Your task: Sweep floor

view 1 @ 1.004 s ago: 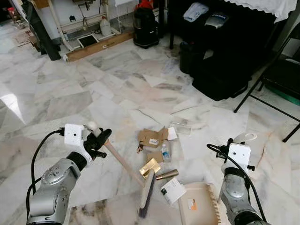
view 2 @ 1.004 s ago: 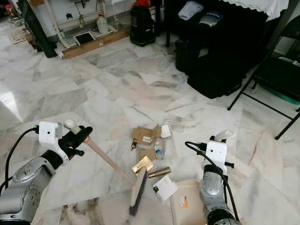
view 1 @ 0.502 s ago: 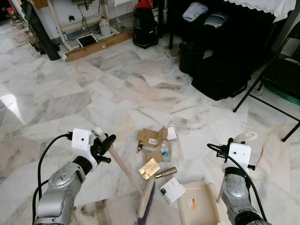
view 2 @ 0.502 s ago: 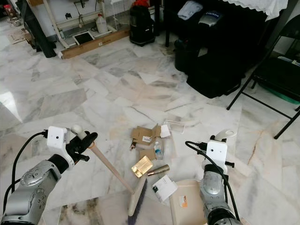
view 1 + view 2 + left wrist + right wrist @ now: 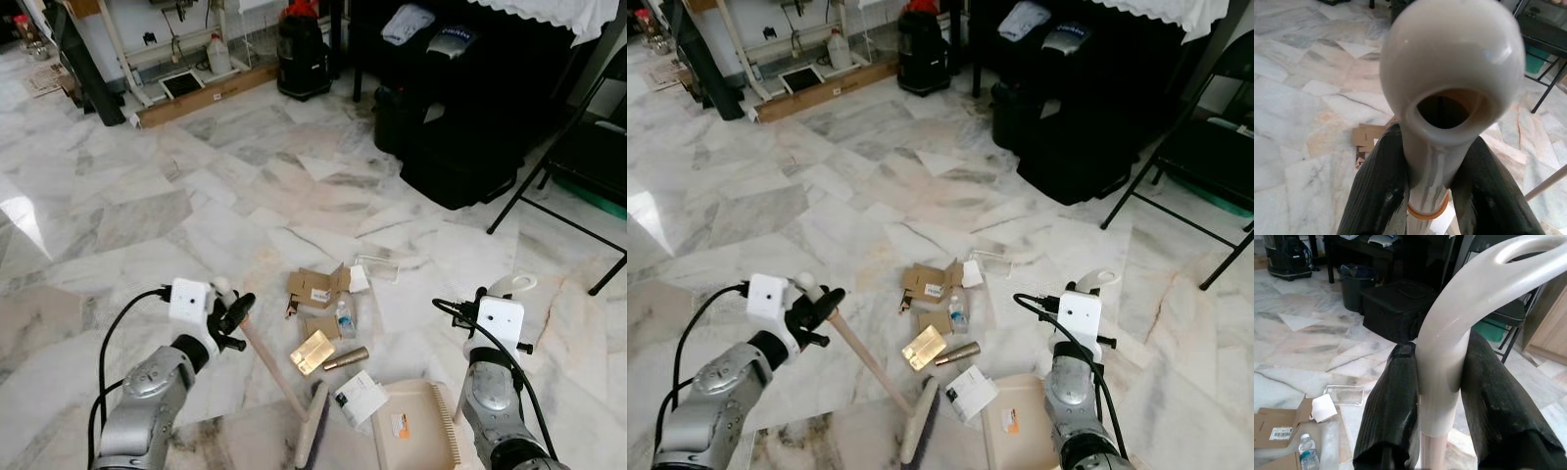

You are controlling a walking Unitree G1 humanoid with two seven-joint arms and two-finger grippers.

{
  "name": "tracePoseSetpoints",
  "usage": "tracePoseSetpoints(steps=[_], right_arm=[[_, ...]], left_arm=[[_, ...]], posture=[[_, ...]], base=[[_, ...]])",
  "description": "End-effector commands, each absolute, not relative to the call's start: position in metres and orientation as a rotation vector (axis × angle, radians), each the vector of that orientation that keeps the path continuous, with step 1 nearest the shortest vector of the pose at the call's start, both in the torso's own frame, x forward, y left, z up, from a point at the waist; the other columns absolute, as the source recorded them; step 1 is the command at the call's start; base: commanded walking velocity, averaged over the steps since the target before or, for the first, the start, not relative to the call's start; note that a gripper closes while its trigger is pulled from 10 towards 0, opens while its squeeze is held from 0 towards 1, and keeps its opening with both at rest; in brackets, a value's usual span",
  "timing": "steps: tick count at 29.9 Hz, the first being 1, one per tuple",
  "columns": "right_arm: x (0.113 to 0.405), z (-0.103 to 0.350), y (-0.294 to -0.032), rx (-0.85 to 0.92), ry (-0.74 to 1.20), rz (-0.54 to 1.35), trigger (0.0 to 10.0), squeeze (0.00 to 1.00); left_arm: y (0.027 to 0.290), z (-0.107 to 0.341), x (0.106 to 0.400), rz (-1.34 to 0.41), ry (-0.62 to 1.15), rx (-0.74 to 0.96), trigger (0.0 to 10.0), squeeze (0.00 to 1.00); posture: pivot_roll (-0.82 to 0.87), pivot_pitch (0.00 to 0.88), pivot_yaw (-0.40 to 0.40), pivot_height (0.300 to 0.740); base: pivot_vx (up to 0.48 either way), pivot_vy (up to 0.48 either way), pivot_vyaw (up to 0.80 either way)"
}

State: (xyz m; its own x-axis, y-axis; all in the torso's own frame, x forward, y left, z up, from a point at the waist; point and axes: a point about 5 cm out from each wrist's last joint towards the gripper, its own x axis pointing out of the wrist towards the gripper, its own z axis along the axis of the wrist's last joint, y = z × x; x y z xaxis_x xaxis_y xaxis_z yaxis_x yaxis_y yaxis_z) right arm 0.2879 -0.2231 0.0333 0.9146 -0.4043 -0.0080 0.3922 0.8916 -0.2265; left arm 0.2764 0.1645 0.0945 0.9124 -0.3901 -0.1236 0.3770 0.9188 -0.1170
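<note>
The left gripper [image 5: 1430,196] clamps the broom [image 5: 269,367] handle, and the right gripper [image 5: 1442,396] clamps the dustpan [image 5: 416,426] handle. The brush head rests on the floor [image 5: 147,196] beside the litter [image 5: 323,313]. Mid-sweep; next, push the litter toward the pan.

Broom head [image 5: 313,438] lies left of dustpan [image 5: 416,426], litter [image 5: 323,313] behind.

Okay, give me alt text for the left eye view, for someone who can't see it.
The left end effector grips a wooden broom whose brush head rests on the marble floor beside scattered litter: cardboard pieces, a small bottle and a gold packet. The right end effector holds the handle of a beige dustpan set on the floor near the litter.
</note>
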Motion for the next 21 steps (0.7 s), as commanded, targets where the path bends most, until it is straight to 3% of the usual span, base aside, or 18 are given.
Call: tracePoseSetpoints(steps=[1,21], right_arm=[[0.282,0.022,-0.221,-0.225,0.120,-0.404,10.0,0.00],[0.282,0.023,-0.222,-0.220,0.116,-0.410,10.0,0.00]], left_arm=[[0.167,0.093,0.277,-0.383,0.156,-0.088,10.0,0.00],[0.145,0.118,0.276,-0.616,0.133,-0.221,10.0,0.00]], posture=[[0.14,0.116,0.054,0.740],[0.14,0.084,0.061,0.740]], base=[[0.000,0.000,0.00],[0.000,0.000,0.00]])
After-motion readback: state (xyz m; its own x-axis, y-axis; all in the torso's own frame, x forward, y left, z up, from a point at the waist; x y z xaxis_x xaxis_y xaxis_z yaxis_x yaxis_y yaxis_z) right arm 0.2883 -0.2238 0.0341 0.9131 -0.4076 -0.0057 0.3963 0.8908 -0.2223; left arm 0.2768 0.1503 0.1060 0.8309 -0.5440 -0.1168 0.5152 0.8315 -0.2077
